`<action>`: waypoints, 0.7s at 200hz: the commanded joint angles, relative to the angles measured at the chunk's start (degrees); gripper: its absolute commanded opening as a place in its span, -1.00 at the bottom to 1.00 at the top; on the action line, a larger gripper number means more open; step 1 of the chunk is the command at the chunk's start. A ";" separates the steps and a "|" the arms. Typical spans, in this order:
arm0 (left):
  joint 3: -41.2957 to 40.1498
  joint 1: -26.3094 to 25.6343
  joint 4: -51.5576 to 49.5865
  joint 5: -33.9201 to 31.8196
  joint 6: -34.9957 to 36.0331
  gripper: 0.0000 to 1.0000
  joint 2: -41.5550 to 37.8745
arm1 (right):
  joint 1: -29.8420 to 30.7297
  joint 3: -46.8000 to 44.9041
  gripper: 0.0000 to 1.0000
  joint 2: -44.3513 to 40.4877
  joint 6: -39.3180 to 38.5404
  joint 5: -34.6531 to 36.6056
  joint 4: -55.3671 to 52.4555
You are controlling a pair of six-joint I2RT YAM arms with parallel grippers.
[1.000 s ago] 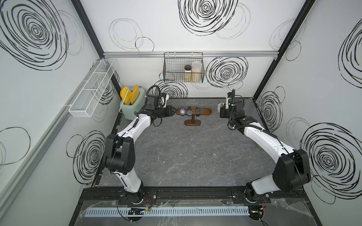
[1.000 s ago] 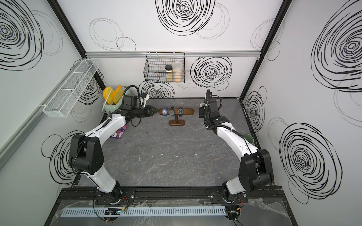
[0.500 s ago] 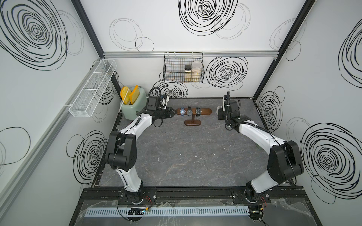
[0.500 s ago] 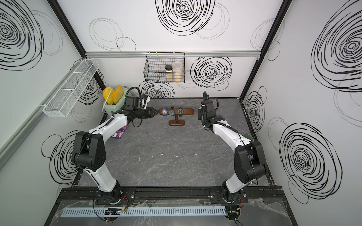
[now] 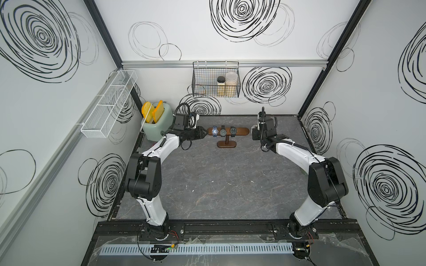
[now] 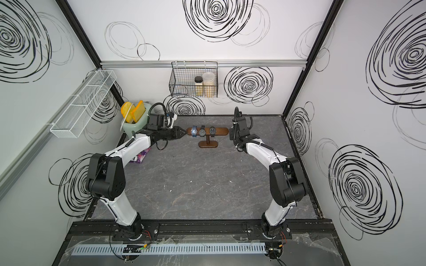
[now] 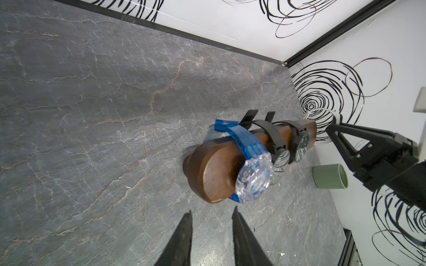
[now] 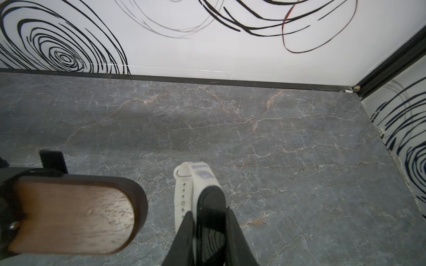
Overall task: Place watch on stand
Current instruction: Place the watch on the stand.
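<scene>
The left arm [image 5: 156, 150] and right arm [image 5: 297, 153] have smooth white links between chunky black joint housings [image 5: 144, 177]. Thin black cables [image 5: 296, 144] trail near the wrists. The fingers [image 7: 182, 239] are black, tapering blades.

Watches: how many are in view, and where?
4. On the stand, from the end near the left gripper: blue watch, grey-faced watch, dark-faced watch. The right gripper holds a white watch beside the stand's other end. The arms may hide more.

Stand [image 5: 243, 131] — dark brown; watch [image 8: 184, 195] — white
</scene>
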 commanded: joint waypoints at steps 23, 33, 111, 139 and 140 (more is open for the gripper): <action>1.69 -0.17 1.68 -0.19 0.00 -0.33 1.08 | 1.76 3.44 -0.62 1.66 -0.62 0.37 0.61; 1.72 -0.19 1.73 -0.13 -0.12 -0.32 1.21 | 2.01 3.52 -0.61 1.80 -0.59 0.39 0.74; 2.04 -0.55 1.46 0.13 -0.04 -0.32 1.61 | 3.66 4.93 -0.62 3.78 -0.29 0.21 0.20; 2.12 -0.72 1.47 0.08 -0.06 -0.33 1.72 | 4.28 5.63 -0.61 4.30 -0.27 0.23 -0.06; 2.17 -0.72 1.43 0.07 -0.06 -0.32 1.72 | 4.32 5.63 -0.61 4.30 -0.30 0.27 -0.05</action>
